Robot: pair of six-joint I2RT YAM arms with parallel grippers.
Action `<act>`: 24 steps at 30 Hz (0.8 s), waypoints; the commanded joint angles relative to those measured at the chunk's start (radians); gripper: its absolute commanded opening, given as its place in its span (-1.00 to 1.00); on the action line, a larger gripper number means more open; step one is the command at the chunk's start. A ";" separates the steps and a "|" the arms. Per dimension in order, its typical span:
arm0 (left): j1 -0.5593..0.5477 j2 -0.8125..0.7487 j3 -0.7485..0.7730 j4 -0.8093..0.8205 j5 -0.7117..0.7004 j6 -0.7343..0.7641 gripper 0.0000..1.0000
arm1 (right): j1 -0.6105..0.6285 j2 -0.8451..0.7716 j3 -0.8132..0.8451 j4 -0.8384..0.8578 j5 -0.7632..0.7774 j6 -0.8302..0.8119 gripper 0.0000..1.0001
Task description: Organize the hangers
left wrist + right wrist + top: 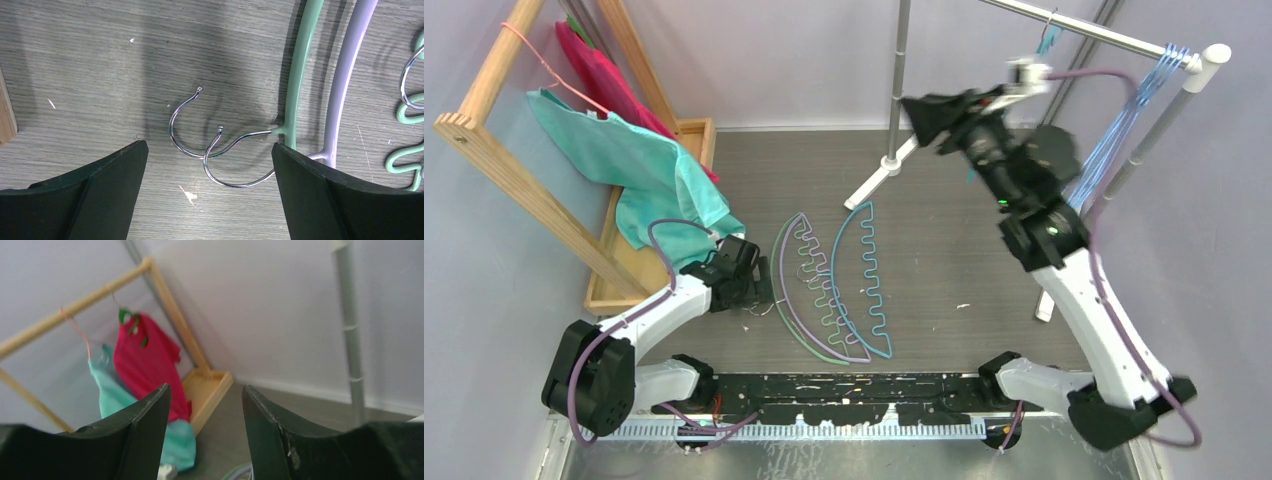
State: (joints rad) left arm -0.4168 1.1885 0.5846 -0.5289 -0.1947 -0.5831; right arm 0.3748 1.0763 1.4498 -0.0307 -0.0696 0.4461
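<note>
Three arched hangers lie side by side on the floor: lilac [776, 255], green [807, 347] and teal [835, 270]. Several light-blue wire hangers [1129, 120] hang on the silver rail at the right. My left gripper [749, 285] is open and empty, low over the hooks at the arches' left side. In the left wrist view its jaws stand wide [210, 150] around the green hanger's hook [172, 125] and the lilac hanger's hook [235, 185], which cross; the green arch [300, 65] and the lilac arch [347, 65] run alongside. My right gripper [912, 120] is raised, open and empty [206, 395].
The silver rail [1104, 35] stands at the back right, with its post [899, 80] and white foot [879, 175]. A wooden rack [494, 120] at the left holds a teal garment [644, 170], a red garment [604, 70] and a pink wire hanger [544, 60].
</note>
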 commanded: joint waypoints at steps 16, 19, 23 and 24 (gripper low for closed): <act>0.006 -0.026 0.052 -0.015 -0.035 0.006 0.96 | 0.579 0.451 -0.380 -0.229 0.223 -0.186 0.17; 0.006 -0.031 0.045 -0.014 -0.035 0.002 0.96 | 0.584 0.481 -0.451 -0.190 0.182 -0.156 0.15; 0.006 -0.036 0.037 -0.011 -0.031 -0.001 0.96 | 0.584 0.518 -0.494 -0.171 0.151 -0.147 0.11; 0.006 -0.037 0.035 -0.012 -0.031 -0.001 0.96 | 0.584 0.529 -0.499 -0.169 0.142 -0.145 0.10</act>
State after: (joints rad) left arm -0.4168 1.1759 0.6044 -0.5446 -0.2127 -0.5846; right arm 0.9543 1.5913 0.9588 -0.2771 0.1066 0.2726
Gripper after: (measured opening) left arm 0.980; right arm 0.563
